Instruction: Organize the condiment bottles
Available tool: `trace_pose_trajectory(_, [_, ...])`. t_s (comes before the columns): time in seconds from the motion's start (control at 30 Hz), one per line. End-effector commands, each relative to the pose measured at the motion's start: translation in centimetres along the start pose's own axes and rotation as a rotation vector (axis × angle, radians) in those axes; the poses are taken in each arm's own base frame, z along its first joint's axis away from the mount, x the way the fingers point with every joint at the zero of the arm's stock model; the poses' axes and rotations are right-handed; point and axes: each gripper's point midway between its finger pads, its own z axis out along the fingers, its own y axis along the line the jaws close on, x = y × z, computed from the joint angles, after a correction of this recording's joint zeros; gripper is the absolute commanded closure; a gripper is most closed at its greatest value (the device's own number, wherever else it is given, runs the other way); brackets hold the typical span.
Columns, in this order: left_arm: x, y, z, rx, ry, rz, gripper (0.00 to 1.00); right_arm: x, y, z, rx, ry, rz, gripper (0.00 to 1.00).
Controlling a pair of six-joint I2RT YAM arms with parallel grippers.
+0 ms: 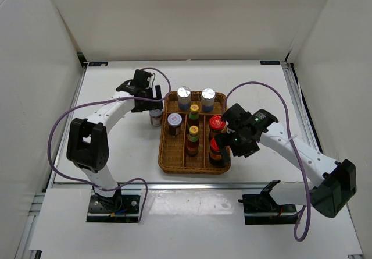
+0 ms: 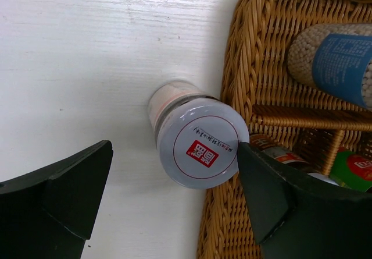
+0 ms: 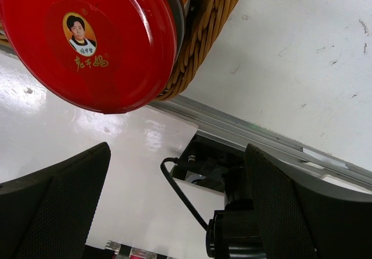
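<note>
Tip: my left fingers (image 2: 64, 201) hung wide astride the pale-lidded jar (image 2: 200, 148), right fingers (image 3: 58, 206) wide too; I reckoned clearing the tray (image 2: 232, 84) rim mattered.

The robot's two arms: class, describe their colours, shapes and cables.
The left arm and right arm have white links with black joints and bases. A purple cable loops along each. The left tool and right tool have broad black fingers.

A white table (image 1: 116, 154) carries a brown wicker tray (image 1: 192, 169) near its centre. One short pale-lidded jar (image 1: 156, 117) stands upright directly on the tabletop, just beside the tray's left rim, toward the far corner.
</note>
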Motion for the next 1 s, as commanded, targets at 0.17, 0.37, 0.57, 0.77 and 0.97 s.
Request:
trace_pose_trajectory(0.17, [-0.8,-1.3,-0.7,-0.003,-0.035,0.003,0.01,-0.1,0.2,0.0,-0.015,0.007,-0.006,0.01])
trace_pose_trajectory(0.37, [-2.0,-1.3,-1.5,-0.023,-0.087,0.005,0.01,0.2,0.3,0.1,-0.021,0.018,-0.014,0.01])
trace_pose_trajectory(0.57, [-1.3,-2.3,-0.3,0.018,-0.04,0.01,0.01,0.2,0.3,0.1,-0.021,0.018,-0.014,0.01])
trace_pose_trajectory(0.77, [-0.1,-3.2,0.3,0.054,0.01,0.012,0.11,0.2,0.3,0.1,-0.021,0.018,-0.014,0.01])
trace_pose_trajectory(0.97, [-1.0,-4.6,-0.1,0.11,0.026,0.038,0.5,0.0,0.3,0.2,-0.024,0.009,-0.015,0.01])
